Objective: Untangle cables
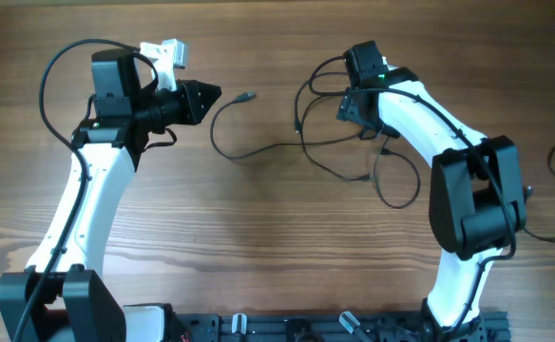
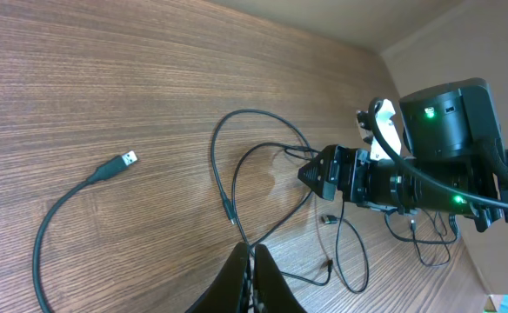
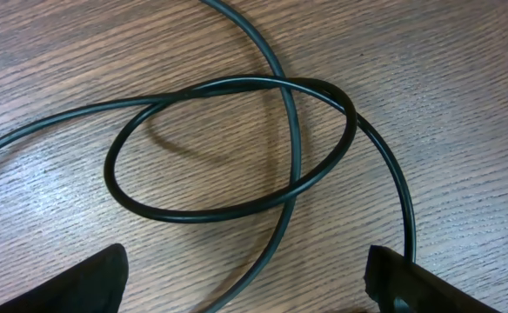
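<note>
Bare wooden table [image 1: 258, 237] offers free passage across the front, while looped cables [image 3: 237, 85] clutter the far side beneath the right gripper [image 3: 250, 291].

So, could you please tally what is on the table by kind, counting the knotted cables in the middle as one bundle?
Robot arms: 2, the left arm and the right arm
Tangle of thin black cables: 1; I cannot count the strands in it
Separate thin black cable at the right edge: 1
Total: 4
</note>
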`<state>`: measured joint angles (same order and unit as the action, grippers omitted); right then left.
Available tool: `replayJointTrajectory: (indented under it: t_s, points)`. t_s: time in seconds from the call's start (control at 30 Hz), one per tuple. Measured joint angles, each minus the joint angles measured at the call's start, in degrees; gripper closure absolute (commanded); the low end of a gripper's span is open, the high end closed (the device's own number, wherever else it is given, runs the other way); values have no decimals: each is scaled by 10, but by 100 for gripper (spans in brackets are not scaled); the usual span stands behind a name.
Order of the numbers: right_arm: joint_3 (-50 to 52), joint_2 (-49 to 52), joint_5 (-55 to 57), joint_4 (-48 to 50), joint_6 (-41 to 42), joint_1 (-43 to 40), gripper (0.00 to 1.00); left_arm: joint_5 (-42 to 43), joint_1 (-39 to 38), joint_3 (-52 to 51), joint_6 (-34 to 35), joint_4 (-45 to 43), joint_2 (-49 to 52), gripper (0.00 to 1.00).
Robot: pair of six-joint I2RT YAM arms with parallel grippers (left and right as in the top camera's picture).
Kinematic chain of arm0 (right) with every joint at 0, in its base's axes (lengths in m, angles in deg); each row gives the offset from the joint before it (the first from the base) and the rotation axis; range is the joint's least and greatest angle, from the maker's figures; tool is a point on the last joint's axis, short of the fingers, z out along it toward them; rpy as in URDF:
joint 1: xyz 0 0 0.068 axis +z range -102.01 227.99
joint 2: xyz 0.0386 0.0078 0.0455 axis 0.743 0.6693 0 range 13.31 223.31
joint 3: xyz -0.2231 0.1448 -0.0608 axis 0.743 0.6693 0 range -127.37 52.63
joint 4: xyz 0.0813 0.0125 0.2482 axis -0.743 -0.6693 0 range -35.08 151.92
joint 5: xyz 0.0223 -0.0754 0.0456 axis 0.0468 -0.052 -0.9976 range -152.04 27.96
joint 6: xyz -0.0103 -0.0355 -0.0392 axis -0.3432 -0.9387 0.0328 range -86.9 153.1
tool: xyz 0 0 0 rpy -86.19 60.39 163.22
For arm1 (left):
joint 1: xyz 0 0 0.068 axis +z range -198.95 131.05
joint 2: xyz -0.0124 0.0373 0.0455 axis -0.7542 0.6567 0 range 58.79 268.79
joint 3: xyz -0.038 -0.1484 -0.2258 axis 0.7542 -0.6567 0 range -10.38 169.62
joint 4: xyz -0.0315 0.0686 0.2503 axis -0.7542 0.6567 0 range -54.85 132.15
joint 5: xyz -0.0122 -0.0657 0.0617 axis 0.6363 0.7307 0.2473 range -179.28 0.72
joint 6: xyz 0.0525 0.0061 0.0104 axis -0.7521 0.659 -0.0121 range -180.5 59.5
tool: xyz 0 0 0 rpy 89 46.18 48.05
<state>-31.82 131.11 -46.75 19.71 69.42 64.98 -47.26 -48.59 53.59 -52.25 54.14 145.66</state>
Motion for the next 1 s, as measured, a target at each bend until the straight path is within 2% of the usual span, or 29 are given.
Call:
replayJointTrajectory:
  t_s: [0.63,0.77,0.83,0.9,1.0]
  points:
    - [37,1,0,29,10,0,14,0,0,0,0,12,0,96]
    - [37,1,0,38,10,0,15,0,0,0,0,12,0,88]
    - [37,1,0,38,10,0,15,0,0,0,0,13,0,79]
    - [37,1,0,40,10,0,15,0,0,0,-1,14,0,77]
    - [37,7,0,42,10,0,15,0,0,0,0,14,0,69]
